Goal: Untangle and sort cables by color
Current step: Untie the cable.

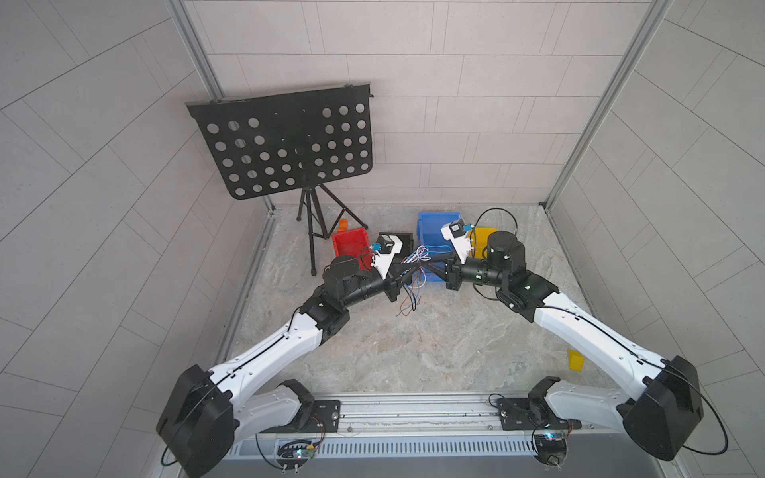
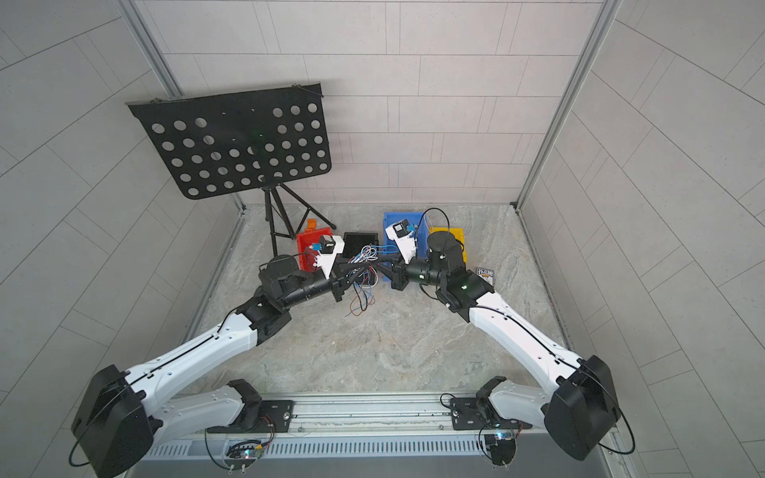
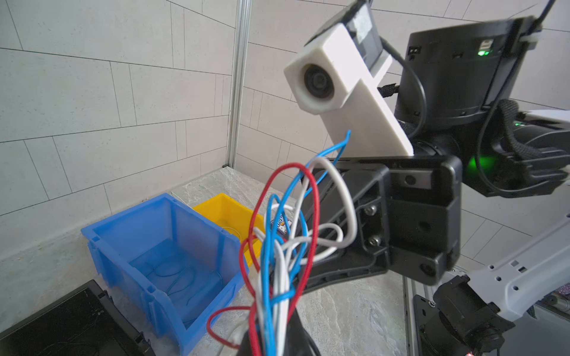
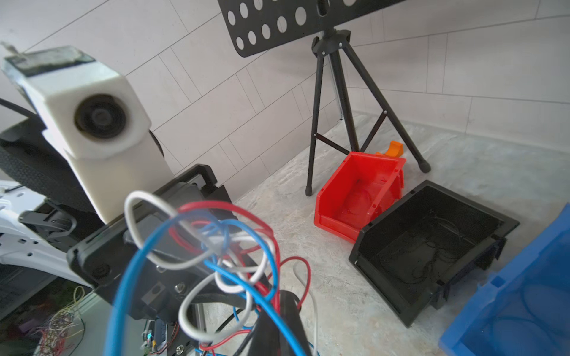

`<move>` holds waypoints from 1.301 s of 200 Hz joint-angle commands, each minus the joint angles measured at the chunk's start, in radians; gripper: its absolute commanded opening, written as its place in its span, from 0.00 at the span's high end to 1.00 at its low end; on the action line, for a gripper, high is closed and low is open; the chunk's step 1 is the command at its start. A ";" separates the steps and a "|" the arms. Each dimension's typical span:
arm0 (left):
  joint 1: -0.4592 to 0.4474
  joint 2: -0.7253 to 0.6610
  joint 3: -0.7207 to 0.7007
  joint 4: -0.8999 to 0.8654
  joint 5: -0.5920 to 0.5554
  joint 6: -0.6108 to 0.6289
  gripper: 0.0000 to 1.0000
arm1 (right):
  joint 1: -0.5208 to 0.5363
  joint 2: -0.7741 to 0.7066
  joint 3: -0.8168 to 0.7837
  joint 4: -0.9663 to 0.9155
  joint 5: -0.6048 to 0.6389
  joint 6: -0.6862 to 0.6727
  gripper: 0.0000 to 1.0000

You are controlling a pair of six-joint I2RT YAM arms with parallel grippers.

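Cables in a red, blue and white tangle hang above the marbled table, centre-far.
Left gripper clamps the bundle; right gripper is closed at it, its pinch hidden by loops. Translucent blue bin holds thin blue wires, black bin black ones.

Tiled walls, marbled floor (black music stand)
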 commanded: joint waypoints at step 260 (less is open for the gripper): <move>0.196 -0.448 -0.256 -0.225 -0.947 -0.144 1.00 | -0.498 -0.094 0.436 -0.437 0.208 -0.106 1.00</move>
